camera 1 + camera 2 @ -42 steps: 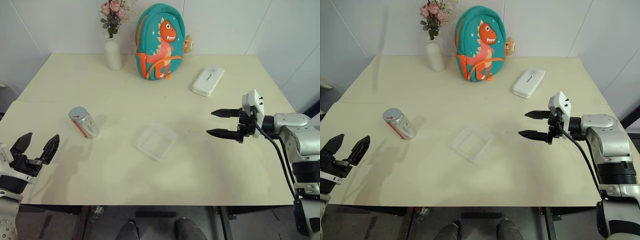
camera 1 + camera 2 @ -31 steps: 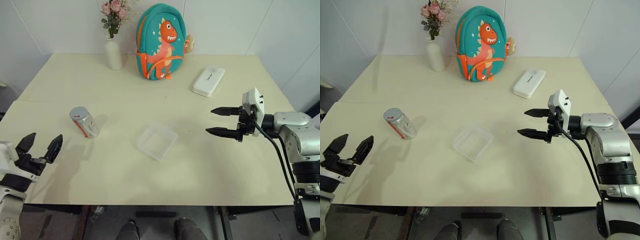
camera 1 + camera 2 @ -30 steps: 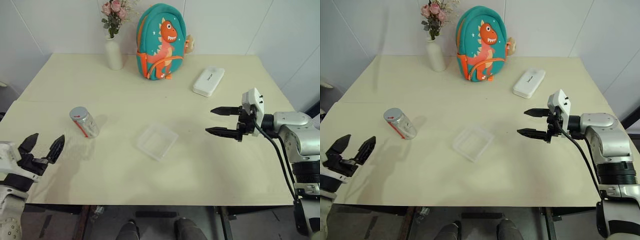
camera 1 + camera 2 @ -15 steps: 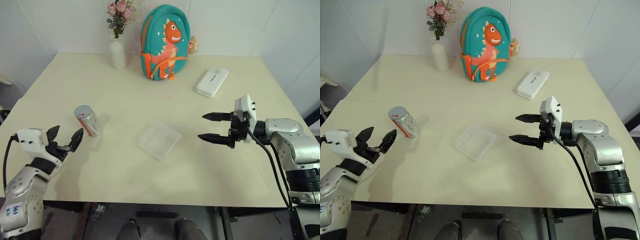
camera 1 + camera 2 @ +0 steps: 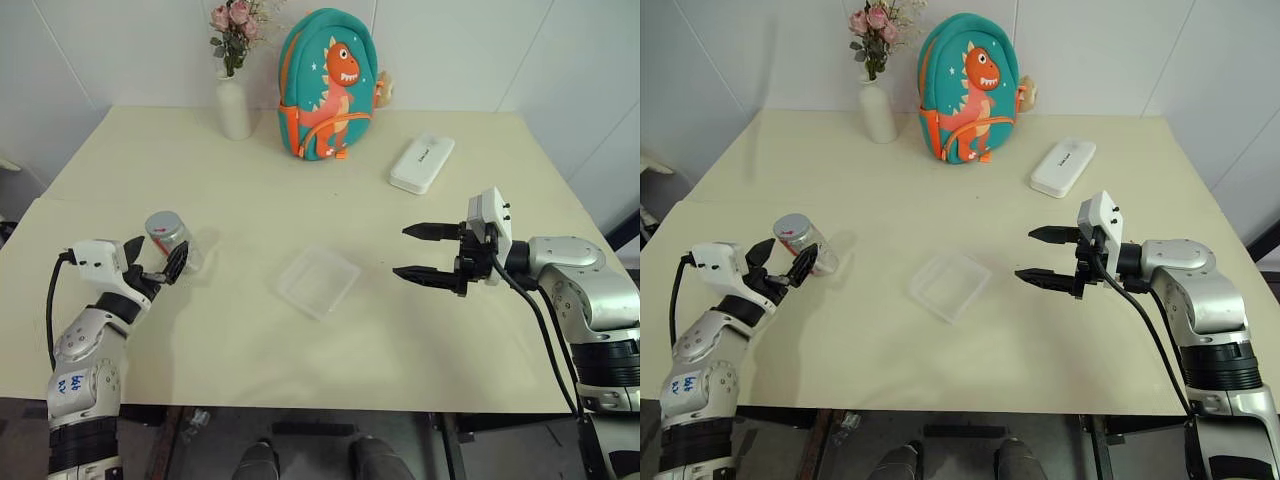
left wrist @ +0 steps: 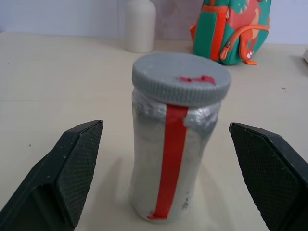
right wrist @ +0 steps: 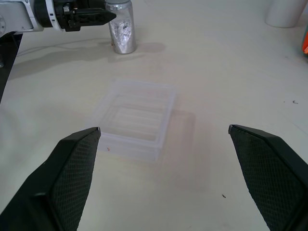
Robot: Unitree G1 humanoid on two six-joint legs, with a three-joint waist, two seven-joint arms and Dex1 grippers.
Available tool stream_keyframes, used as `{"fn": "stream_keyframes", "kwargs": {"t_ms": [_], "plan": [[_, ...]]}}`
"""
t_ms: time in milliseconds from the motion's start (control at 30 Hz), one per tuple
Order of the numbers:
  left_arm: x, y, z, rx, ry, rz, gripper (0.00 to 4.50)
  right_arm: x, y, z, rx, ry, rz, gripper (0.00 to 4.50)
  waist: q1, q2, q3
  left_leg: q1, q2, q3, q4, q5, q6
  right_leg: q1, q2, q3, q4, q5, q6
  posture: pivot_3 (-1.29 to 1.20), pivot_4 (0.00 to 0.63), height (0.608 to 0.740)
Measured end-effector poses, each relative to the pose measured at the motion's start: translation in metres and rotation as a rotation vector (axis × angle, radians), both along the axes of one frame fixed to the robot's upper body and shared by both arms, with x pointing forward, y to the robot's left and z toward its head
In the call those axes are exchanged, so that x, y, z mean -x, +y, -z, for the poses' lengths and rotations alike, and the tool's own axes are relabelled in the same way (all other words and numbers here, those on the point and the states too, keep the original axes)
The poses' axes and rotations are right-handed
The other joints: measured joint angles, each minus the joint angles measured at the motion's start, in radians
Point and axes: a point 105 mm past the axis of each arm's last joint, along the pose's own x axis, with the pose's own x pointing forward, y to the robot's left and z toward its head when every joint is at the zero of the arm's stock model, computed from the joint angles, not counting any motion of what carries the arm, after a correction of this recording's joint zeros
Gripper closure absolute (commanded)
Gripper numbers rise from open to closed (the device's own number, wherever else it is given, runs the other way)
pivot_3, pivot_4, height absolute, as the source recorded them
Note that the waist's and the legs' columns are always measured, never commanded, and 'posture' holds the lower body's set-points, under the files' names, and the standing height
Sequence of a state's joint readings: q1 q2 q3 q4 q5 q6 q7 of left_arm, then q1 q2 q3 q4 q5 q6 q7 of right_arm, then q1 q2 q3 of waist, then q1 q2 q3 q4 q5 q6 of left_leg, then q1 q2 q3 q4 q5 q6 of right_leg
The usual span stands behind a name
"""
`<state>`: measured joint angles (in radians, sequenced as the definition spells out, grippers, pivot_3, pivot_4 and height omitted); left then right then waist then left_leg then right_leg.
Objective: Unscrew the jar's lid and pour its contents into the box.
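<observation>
Cream table (image 5: 300,180) carries the box (image 5: 318,282) centrally; jar (image 5: 170,240) at nine o'clock (lid (image 6: 181,78) on). Left gripper (image 5: 157,268) and right gripper (image 5: 412,252): jaws wide open, holding nothing.

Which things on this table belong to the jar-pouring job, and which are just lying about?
Job:
jar, upright
lid, on the jar
box, mid-table
left claw, open at the jar
right claw, open

Lying about:
backpack
flower vase
white case

The jar (image 6: 173,159) is silvery with a red stripe under its grey lid (image 6: 181,78). The box (image 5: 318,282) is clear on the cream bench (image 5: 300,360). The backpack (image 5: 333,85) is teal with an orange dinosaur.
</observation>
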<state>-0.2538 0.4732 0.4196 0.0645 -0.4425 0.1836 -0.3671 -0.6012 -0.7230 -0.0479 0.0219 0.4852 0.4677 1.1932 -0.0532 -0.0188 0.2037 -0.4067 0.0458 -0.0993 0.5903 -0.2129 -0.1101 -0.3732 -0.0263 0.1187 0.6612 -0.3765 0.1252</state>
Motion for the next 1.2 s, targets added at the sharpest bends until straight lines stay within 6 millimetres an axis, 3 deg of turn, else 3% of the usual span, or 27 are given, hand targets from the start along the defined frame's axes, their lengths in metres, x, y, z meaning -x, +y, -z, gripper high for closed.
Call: {"fn": "stream_keyframes", "kwargs": {"t_ms": [300,400,567,900,1200], "plan": [[-0.013,-0.003,-0.001,-0.007,-0.014,0.037,0.03,-0.001,0.0,0.0,-0.001,-0.007,0.01,0.0,0.0,0.0,0.0,0.0,0.0,0.0,0.0,0.0,0.0,0.0,0.0,0.0,0.001,0.0,0.0,0.0,0.15,0.74],[-0.014,-0.005,-0.001,-0.015,-0.02,0.05,0.59,-0.001,-0.001,0.001,-0.001,-0.005,0.017,0.0,0.001,0.0,0.0,0.0,0.0,0.0,0.0,0.0,0.0,0.0,0.0,0.0,0.001,0.0,0.0,0.0,0.15,0.74],[-0.016,-0.004,0.002,-0.009,-0.009,0.051,2.07,0.0,-0.002,0.003,0.006,-0.002,0.022,0.0,0.0,0.0,0.0,0.0,0.0,0.0,0.0,0.0,0.0,0.0,0.0,0.0,0.001,0.0,0.0,0.0,0.15,0.74],[-0.01,-0.007,0.001,0.003,0.018,0.074,2.07,-0.001,0.005,-0.003,-0.023,-0.021,0.003,0.0,-0.004,0.0,0.0,0.0,0.0,0.0,0.0,0.0,0.0,0.0,0.0,0.0,0.002,0.0,0.0,0.0,0.15,0.74],[0.017,-0.051,-0.022,-0.059,0.007,0.319,2.07,0.016,0.054,-0.017,-0.156,-0.051,-0.12,0.0,0.0,0.0,0.0,0.0,0.001,-0.001,0.0,0.0,0.0,0.0,0.0,0.0,0.002,0.0,0.0,0.0,0.15,0.74]]}}
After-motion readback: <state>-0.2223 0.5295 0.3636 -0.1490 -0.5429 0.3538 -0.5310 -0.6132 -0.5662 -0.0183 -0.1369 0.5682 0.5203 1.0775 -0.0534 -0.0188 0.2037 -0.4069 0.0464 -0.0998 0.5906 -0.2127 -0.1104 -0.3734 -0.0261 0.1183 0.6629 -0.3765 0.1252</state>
